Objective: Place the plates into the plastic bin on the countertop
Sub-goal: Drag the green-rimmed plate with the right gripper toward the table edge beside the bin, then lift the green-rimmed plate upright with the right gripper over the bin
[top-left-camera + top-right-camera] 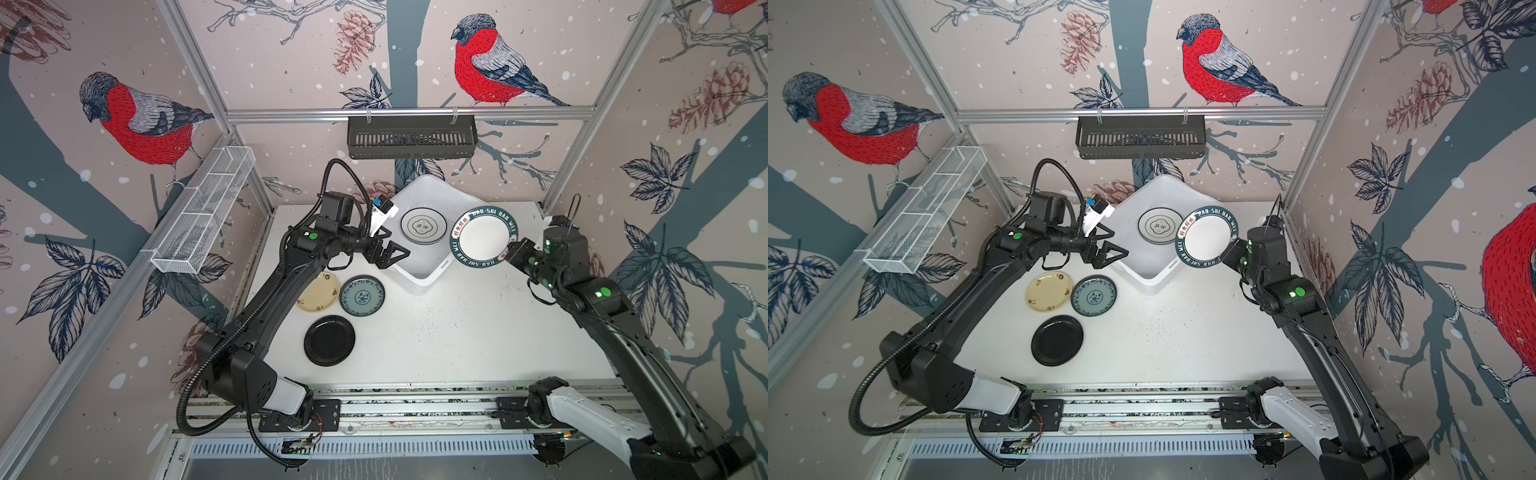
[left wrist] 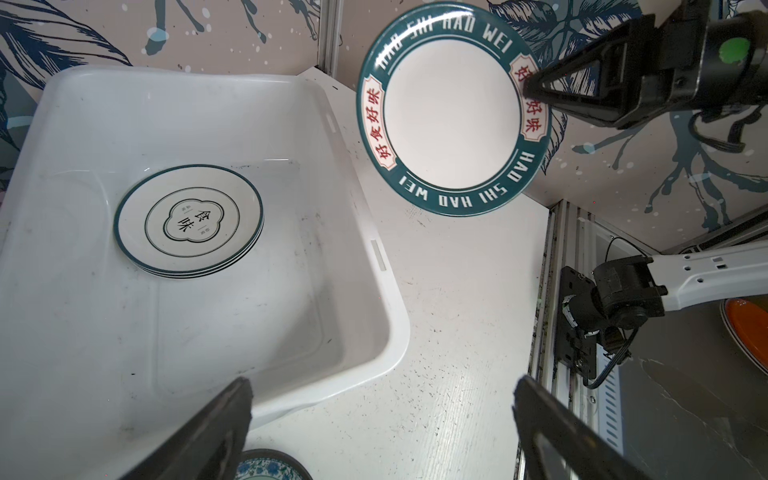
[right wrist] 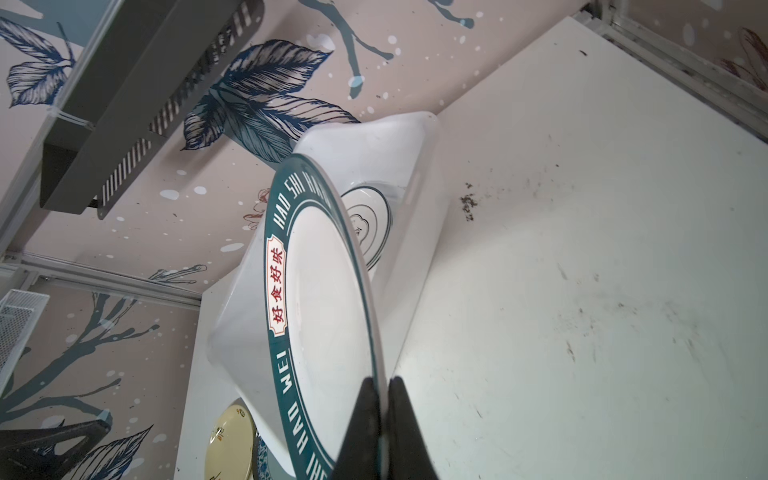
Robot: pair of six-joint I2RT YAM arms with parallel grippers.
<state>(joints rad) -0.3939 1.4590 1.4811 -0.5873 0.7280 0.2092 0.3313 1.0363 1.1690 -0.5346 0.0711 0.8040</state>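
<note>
Leftmost, 3 plates are seen lying on the surface [image 1: 457,332]: cream-yellow plate [image 1: 318,297], teal plate [image 1: 362,296], black plate [image 1: 329,340]. The left tool [image 1: 397,258] is held wide open and empty at the plastic bin [image 1: 428,272], where stacked white plates [image 1: 424,225] are set. A tilted lettered-rim plate [image 1: 484,237] is pinched above the bin's right edge by the right tool [image 1: 509,248].

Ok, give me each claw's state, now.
Left claw: open, holding nothing.
Right claw: shut on the lettered-rim plate.

Plate stack [image 1: 424,225] inside bin [image 1: 417,266]
</note>
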